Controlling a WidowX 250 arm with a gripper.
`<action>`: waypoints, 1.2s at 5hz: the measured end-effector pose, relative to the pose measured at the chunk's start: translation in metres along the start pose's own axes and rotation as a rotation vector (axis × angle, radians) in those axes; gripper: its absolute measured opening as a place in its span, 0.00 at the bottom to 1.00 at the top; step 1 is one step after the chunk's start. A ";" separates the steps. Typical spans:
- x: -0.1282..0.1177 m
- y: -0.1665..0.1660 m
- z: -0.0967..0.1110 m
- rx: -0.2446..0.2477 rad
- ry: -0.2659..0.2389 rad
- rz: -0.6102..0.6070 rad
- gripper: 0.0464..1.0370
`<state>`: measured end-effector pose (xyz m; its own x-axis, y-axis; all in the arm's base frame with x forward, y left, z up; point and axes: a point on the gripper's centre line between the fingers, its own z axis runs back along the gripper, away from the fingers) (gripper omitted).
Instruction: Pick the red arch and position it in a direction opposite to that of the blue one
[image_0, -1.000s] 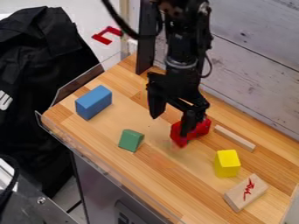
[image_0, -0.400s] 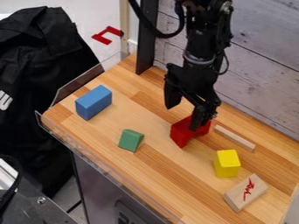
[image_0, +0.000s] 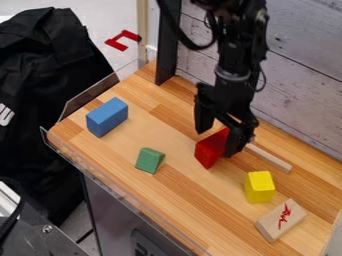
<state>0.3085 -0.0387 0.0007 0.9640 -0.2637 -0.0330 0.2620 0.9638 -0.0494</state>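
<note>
Marked block (image_0: 281, 220): nearest the camera, lying flat, off the work.
Yellow block (image_0: 259, 187): just beyond it, well apart from the gripper.
Green block (image_0: 149, 160): off to the picture's left, between the near edge and the red arch; a low swing that way could knock it.
Stick (image_0: 268, 158): close by the red arch on the picture's right; probably the first thing a wide turn would catch.
Red arch (image_0: 210, 150): on the table (image_0: 180, 187), right under the gripper, partly hidden by one finger; its long axis seems to run near-left to far-right. Which way its hollow faces, I cannot tell.
Gripper (image_0: 216, 144): fingers spread, one at each side of the red arch's far part; no pinch seen. Likely needs centring before closing.
Blue arch (image_0: 107, 117): farther off, toward the left edge, lying at a similar slant; hollow unseen, so the opposite heading is uncertain.
Wall (image_0: 300, 90): behind the arm, limiting room at the back.
</note>
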 end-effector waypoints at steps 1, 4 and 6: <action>0.003 0.002 -0.008 -0.004 0.015 0.006 0.96; 0.008 0.008 -0.019 -0.029 0.019 0.046 0.54; 0.000 0.006 0.041 -0.084 -0.172 0.350 0.54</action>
<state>0.3117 -0.0316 0.0413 0.9897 0.0974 0.1048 -0.0815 0.9858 -0.1467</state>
